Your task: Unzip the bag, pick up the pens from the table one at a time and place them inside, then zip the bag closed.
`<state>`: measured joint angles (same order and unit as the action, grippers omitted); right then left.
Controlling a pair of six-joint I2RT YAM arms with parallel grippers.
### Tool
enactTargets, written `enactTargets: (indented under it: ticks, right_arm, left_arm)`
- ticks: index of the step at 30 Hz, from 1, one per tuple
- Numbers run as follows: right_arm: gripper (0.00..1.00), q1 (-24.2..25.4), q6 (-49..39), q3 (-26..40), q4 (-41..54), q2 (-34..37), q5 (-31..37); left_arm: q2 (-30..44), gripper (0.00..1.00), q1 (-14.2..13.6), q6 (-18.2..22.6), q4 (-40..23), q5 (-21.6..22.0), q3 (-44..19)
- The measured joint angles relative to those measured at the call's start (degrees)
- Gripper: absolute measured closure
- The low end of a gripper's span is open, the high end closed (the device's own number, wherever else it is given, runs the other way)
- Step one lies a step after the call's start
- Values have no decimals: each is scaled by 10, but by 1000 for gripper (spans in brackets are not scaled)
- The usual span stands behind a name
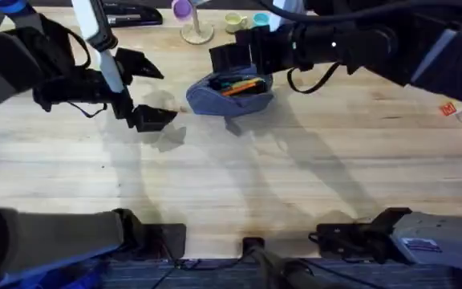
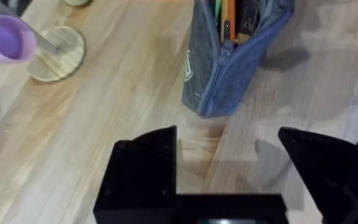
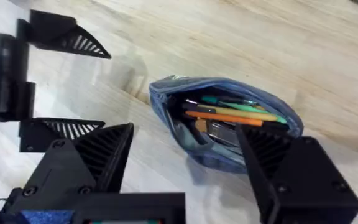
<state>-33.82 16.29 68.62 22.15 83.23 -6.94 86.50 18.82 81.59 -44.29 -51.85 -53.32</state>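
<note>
The bag [image 1: 229, 94] sits on the worktop [image 1: 295, 177] toward the far middle, its zip gaping, with orange and green pens [image 3: 232, 112] already lying inside it. I can see no loose pens on the wood around it, so the step in hand looks to be the closing. The left hand [image 1: 147, 92] hangs spread open and empty just to the bag's left; the right hand [image 3: 185, 155] is also wide open with nothing in it, right over the bag's far end. To do it well, I'd say one hand should pinch the fabric at the end to pin the bag while the other finds the zip pull, which I can't make out from here, and draws it straight along, keeping the pen ends tucked below the teeth
</note>
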Motion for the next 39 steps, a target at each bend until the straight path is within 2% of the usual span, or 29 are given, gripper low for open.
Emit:
enactTargets:
  ticks: [7,14,20,33,34,39]
  right_arm:
    - [6,0,0,0,0,0,0]
    - [6,0,25,0,0,0,0]
    - [5,0,75,0,4,9,-27]
    - [6,0,127,0,-10,89,-82]
    - [6,0,132,0,-54,115,-134]
    - [6,0,135,0,-68,139,-165]
  left_arm:
    - [57,8,31,47,4,-58,0]
    - [105,8,43,63,10,-97,0]
    - [114,8,43,66,10,-103,0]
    - [114,8,43,66,10,-105,-1]
    - [114,8,43,66,10,-105,-1]
    - [114,8,43,66,10,-105,-1]
